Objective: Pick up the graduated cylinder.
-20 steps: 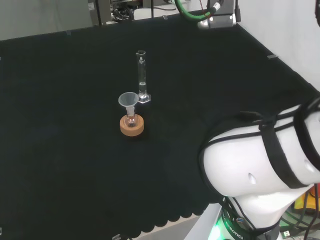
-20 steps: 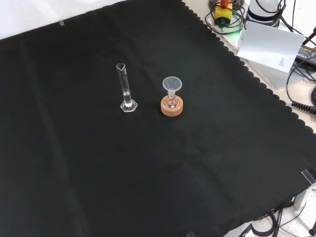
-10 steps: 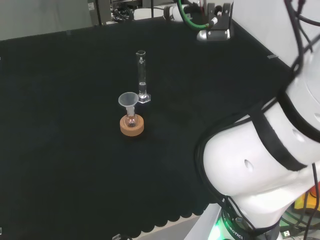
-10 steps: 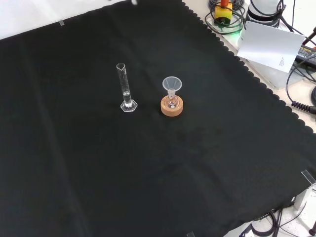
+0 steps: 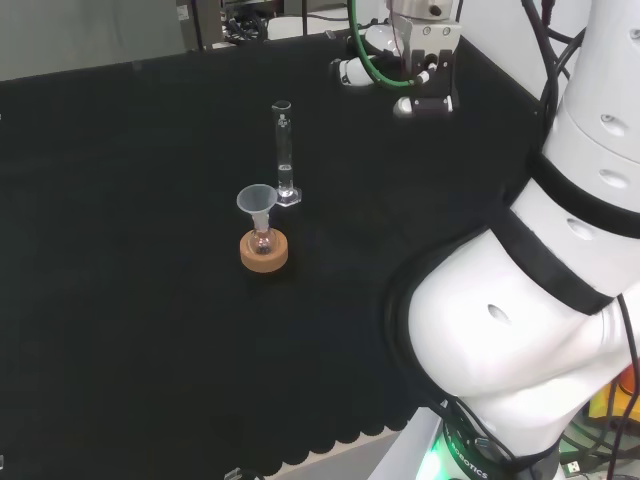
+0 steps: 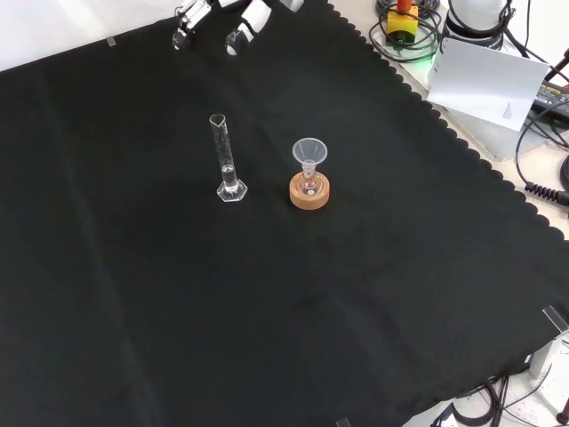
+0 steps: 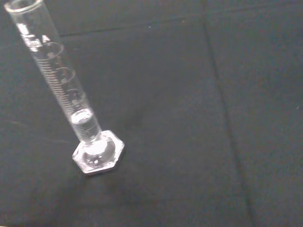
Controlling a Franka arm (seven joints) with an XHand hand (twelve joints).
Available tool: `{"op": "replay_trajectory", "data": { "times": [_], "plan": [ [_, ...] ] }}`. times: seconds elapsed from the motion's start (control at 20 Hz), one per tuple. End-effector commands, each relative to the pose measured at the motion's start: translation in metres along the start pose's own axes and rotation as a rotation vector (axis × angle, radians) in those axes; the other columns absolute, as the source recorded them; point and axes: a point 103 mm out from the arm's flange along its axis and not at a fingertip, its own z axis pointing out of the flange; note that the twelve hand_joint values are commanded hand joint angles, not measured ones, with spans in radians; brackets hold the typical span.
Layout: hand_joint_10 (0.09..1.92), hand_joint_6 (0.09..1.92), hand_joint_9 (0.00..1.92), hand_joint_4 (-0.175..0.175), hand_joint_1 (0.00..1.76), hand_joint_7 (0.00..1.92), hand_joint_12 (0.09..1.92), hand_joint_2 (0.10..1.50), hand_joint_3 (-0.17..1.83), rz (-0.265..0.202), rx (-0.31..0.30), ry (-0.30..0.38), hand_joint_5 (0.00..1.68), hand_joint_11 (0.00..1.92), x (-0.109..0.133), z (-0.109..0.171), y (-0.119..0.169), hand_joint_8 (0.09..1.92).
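The graduated cylinder (image 6: 225, 160) stands upright on the bench (image 6: 267, 311), long axis vertical, well below my hand (image 6: 218, 20) in the front view; my fingers (image 6: 238, 34) hang apart, holding nothing.

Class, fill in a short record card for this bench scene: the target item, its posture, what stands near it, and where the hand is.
target: graduated cylinder
posture: upright on its hexagonal base, apart from everything else
contents: a little clear liquid low in the tube, seen in the wrist view
neighbour: funnel in a small flask on a cork ring, to the cylinder's right in the front view
hand: at the front view's top, holding nothing
surface: black cloth
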Motion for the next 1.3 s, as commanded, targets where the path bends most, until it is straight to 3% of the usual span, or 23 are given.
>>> {"op": "replay_trajectory", "data": {
  "times": [0.05,0.45,0.9,1.3],
  "plan": [
    [0.6,0.09,0.49,-0.019,0.32,0.24,1.37,1.2,-0.05,-0.14,-0.108,0.244,0.34,0.22,0.005,0.072,0.051,0.61],
    [0.61,0.09,0.52,-0.019,0.41,0.28,1.37,1.16,-0.07,-0.179,-0.08,0.335,0.34,0.24,0.01,0.121,0.059,0.63],
    [0.61,0.09,0.54,-0.017,0.46,0.32,1.37,1.13,-0.09,-0.196,-0.071,0.381,0.33,0.26,0.008,0.144,0.062,0.64],
    [0.6,0.09,0.55,-0.009,0.67,0.34,1.36,1.06,-0.15,-0.277,-0.095,0.483,0.33,0.29,0.008,0.164,0.064,0.64]
  ]
}}
